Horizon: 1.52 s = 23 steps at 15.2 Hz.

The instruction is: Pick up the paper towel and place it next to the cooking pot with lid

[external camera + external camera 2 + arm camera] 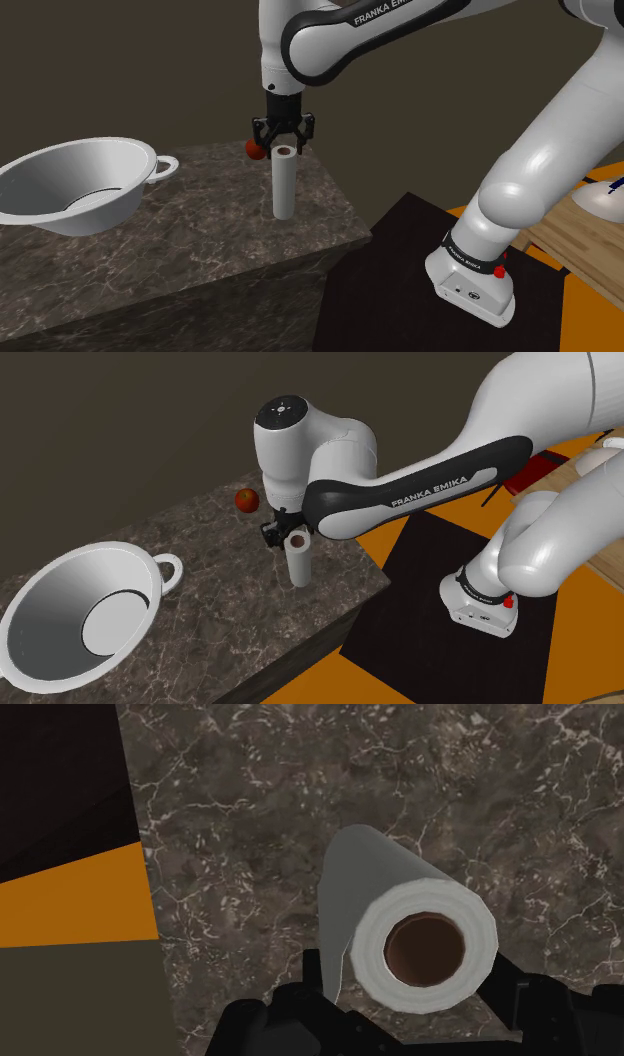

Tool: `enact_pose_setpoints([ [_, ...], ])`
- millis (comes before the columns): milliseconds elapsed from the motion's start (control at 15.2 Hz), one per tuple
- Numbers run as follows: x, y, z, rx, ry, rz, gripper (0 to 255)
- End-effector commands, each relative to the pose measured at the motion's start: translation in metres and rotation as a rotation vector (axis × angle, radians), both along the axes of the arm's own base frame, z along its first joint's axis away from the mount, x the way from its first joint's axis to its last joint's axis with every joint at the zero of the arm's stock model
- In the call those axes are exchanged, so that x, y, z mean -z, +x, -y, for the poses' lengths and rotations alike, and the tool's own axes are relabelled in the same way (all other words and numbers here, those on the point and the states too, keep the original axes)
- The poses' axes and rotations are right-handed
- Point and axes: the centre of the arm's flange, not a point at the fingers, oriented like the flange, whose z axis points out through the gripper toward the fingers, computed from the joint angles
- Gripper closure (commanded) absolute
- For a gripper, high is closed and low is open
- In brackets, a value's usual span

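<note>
A white paper towel roll (284, 185) stands upright on the dark marble counter (190, 255), close to its edge. My black gripper (284, 143) hangs straight down over the roll (298, 562), one finger on each side of its top end. The fingers (316, 972) stand apart with a small gap to the roll (425, 944), so the gripper is open. The roll's brown core faces the wrist camera. A wide grey pot (60, 175) with side handles sits tilted at the shoulder view's left, well away from the roll. No lid is seen on the pot (60, 602).
A red apple (255, 149) lies on the counter just behind the gripper, seen also as the apple (247, 501) near the far edge. The counter drops off right beside the roll toward the black stand top (400, 290) and orange floor (80, 894).
</note>
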Motion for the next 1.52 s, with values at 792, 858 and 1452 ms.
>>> enact_pose_setpoints([
  [792, -0.026, 0.0, 0.0, 0.0, 0.0, -0.001, 255],
  [858, -0.031, 0.0, 0.0, 0.0, 0.0, -0.001, 255],
  [1452, -0.079, 0.0, 0.0, 0.0, 0.0, -0.001, 255],
])
